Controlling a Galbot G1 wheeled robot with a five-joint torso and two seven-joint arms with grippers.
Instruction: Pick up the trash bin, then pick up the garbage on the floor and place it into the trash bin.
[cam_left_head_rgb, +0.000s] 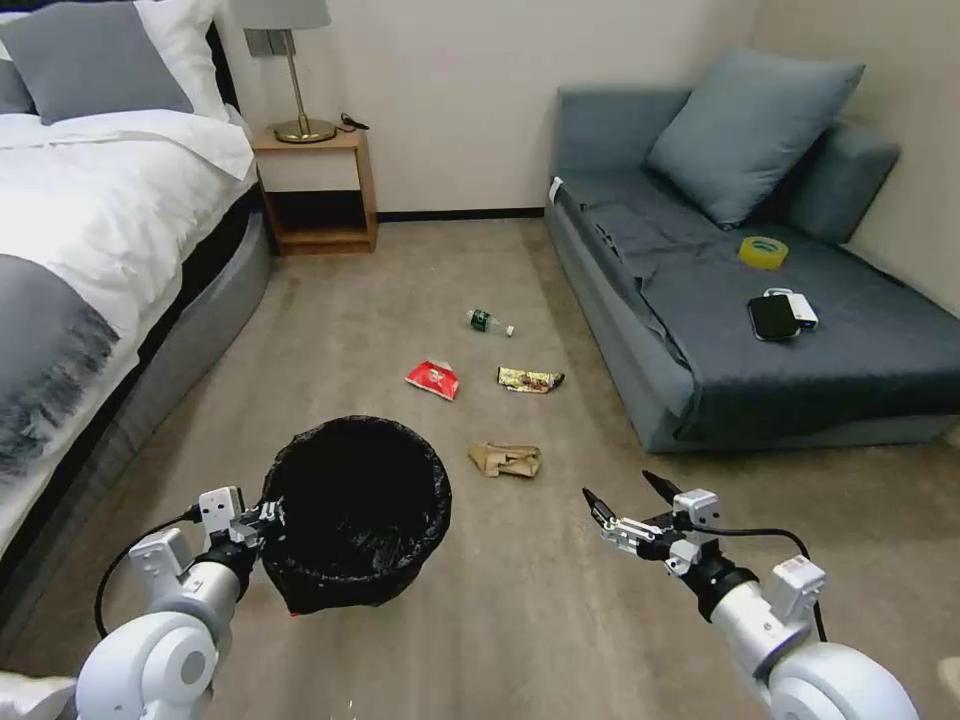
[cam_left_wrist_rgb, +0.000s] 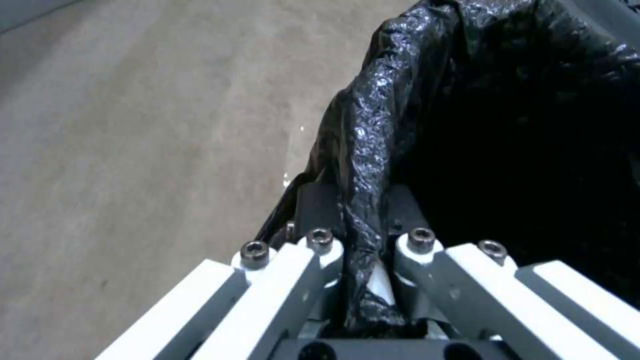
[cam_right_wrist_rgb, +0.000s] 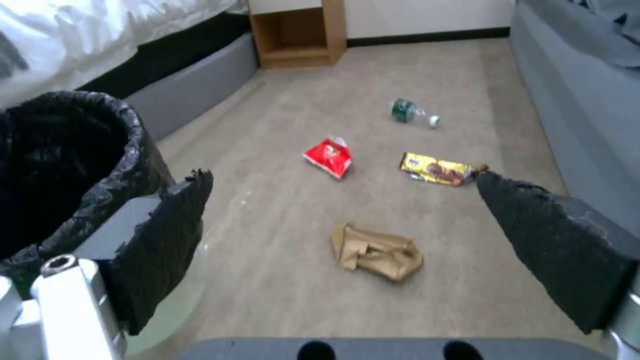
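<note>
1. The trash bin (cam_left_head_rgb: 356, 515) is round, lined with a crinkly, glossy black plastic bag; its inside looks dark and I can't make out any contents.
2. The left gripper (cam_left_head_rgb: 268, 520) reaches in from the bin's left side, its fingers (cam_left_wrist_rgb: 313, 205) pinched onto the bag-covered rim.
3. The right gripper (cam_left_head_rgb: 622, 498) hovers above the floor to the right of the bin, arm stretched forward, its black, rough-padded fingers (cam_right_wrist_rgb: 553, 240) spread wide apart, holding nothing.
4. On the beige floor ahead lie a crumpled brown paper bag (cam_left_head_rgb: 506, 459) nearest the bin, a red snack packet (cam_left_head_rgb: 433, 378), a shiny gold-brown wrapper (cam_left_head_rgb: 529, 379), and farthest off a small clear green-labelled bottle (cam_left_head_rgb: 489, 322) on its side.
</note>
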